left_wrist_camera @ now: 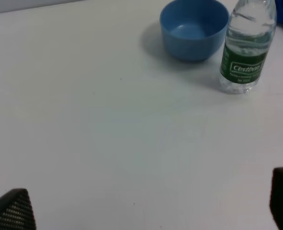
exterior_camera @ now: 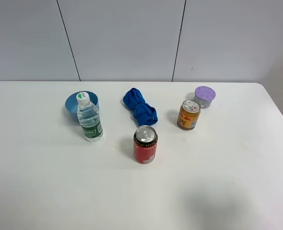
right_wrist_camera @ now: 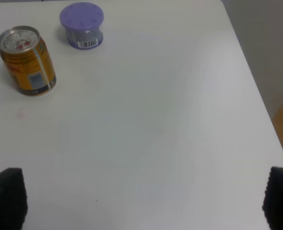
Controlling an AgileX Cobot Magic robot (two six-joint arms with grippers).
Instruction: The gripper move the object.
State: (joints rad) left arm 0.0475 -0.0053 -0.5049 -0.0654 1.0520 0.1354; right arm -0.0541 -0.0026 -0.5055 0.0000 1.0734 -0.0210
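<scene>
On the white table stand a clear water bottle (exterior_camera: 89, 122) with a green label, a blue bowl (exterior_camera: 78, 106) right behind it, a crumpled blue cloth (exterior_camera: 140, 107), a red can (exterior_camera: 145, 144), a gold can (exterior_camera: 188, 114) and a purple-lidded jar (exterior_camera: 205, 97). No gripper shows in the high view. The left wrist view shows the bowl (left_wrist_camera: 194, 28) and bottle (left_wrist_camera: 245, 48) far ahead of my left gripper (left_wrist_camera: 146, 203), which is open and empty. The right wrist view shows the gold can (right_wrist_camera: 27, 61) and jar (right_wrist_camera: 82, 25) ahead of my open, empty right gripper (right_wrist_camera: 144, 199).
The table's right edge (right_wrist_camera: 256, 91) runs close by the right gripper, with floor beyond. A grey panelled wall (exterior_camera: 132, 38) rises behind the table's far edge.
</scene>
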